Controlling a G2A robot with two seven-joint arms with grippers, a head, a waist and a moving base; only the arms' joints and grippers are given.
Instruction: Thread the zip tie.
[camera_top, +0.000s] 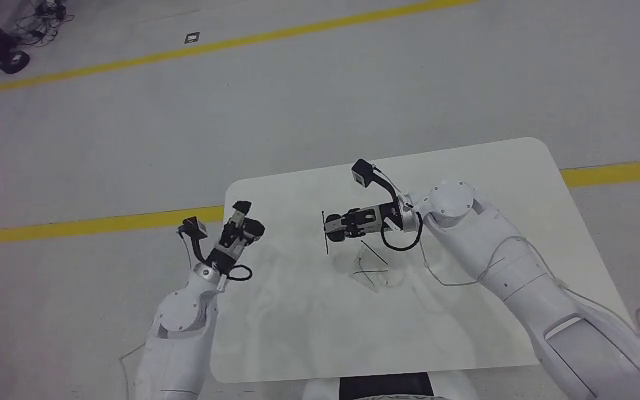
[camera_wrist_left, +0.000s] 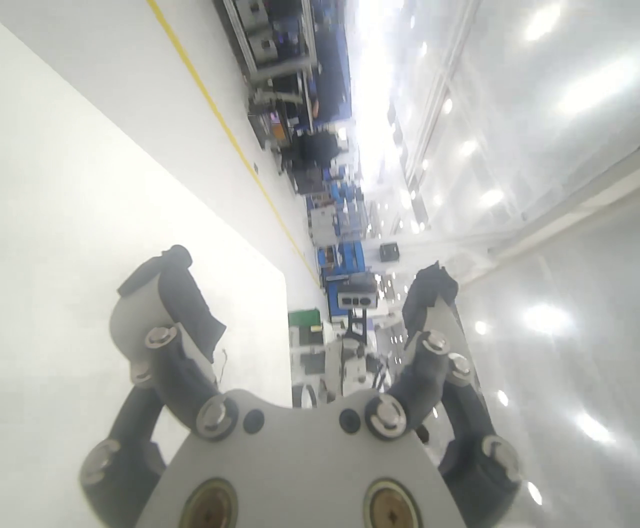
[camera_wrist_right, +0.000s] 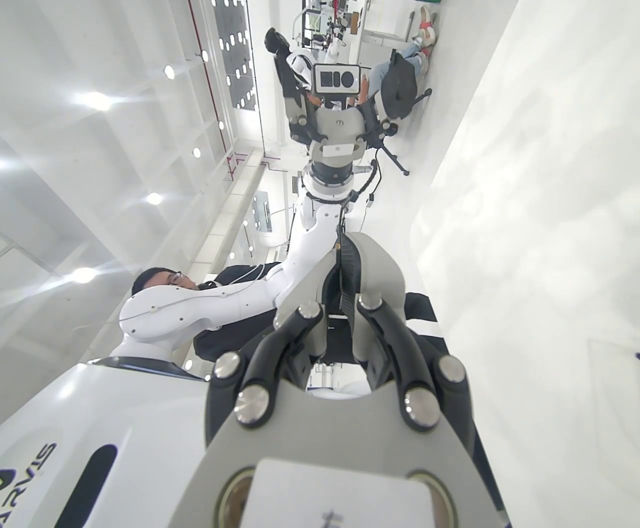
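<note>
Nearest, a little left of the middle of the white surface (camera_top: 470, 320): a loose tangle of pale thin strands (camera_top: 366, 270). Just beyond it, a short dark strip (camera_top: 373, 252), lying slanted. Farther back, near the middle: the right pincer (camera_top: 333, 228) (camera_wrist_right: 344, 250), pointing left. Clamps shut on the black zip tie (camera_top: 325, 233) (camera_wrist_right: 346, 280), about mid-length, the tie running near to far across the fingertips. Level with that, over the surface's left edge: the left pincer (camera_top: 246, 220) (camera_wrist_left: 306, 267). Holds nothing, fingers (camera_wrist_left: 175, 260) spread wide, well apart from the zip tie.
</note>
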